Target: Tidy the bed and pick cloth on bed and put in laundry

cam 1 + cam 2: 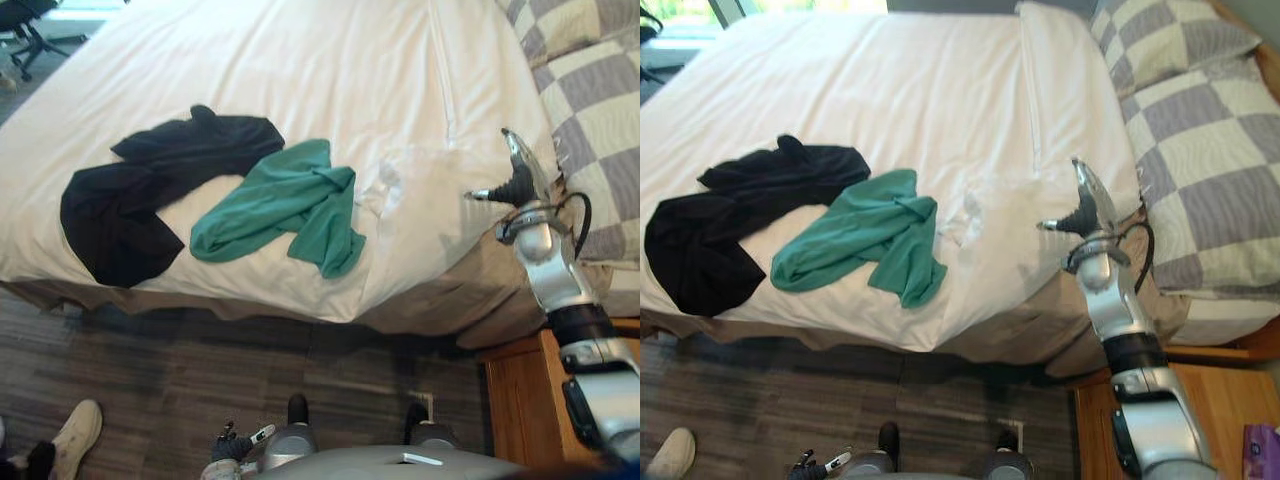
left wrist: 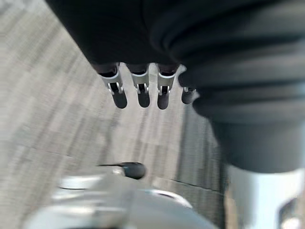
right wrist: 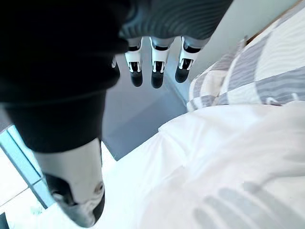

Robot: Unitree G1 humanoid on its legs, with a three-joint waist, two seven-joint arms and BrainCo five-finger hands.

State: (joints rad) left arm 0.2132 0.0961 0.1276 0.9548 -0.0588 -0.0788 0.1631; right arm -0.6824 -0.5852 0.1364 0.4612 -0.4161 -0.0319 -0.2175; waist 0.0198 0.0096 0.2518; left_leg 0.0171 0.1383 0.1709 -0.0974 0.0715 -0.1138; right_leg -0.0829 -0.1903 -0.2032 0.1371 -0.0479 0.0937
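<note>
Right eye view: right hand (image 1: 1085,200) hovers over bed (image 1: 890,90) edge, fingers straight, empty; should pinch green cloth (image 1: 865,235) at bunched middle.

Two cloths counted on bed (image 1: 300,60): one black garment (image 1: 140,195), one green garment (image 1: 285,205). Two checkered pillows noted: smaller pillow (image 1: 1170,40), larger pillow (image 1: 1215,170). One nightstand (image 1: 1210,400), one shoe (image 1: 75,430) seen.

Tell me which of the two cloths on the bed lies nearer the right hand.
The green cloth; the black cloth lies beyond it, farther from the right hand.
</note>
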